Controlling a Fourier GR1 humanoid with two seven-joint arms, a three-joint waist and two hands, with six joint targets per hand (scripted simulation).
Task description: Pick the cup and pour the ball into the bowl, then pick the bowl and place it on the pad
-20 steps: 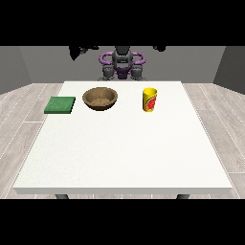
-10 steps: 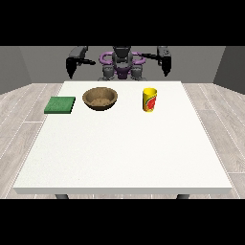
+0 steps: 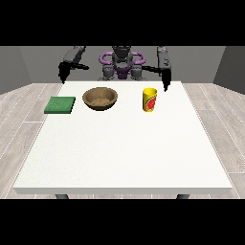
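Observation:
A yellow cup [image 3: 150,99] with a red mark stands upright on the white table [image 3: 122,153], at the far right. I see no ball; the inside of the cup is hidden. A brown bowl [image 3: 100,98] sits left of the cup, and a flat green pad [image 3: 60,105] lies left of the bowl. The hand at the view's right [image 3: 165,80] hangs fingers-down just behind and right of the cup, apart from it, open. The hand at the view's left [image 3: 62,72] hangs past the table's far left corner, behind the pad, open and holding nothing.
The robot's torso [image 3: 122,64] stands behind the table's far edge. Wooden floor surrounds the table. The near half of the table bears no objects.
Both arms have spread outward from beside the head and come down. The hands now hang near the table's far edge. Cup, bowl and pad have not moved.

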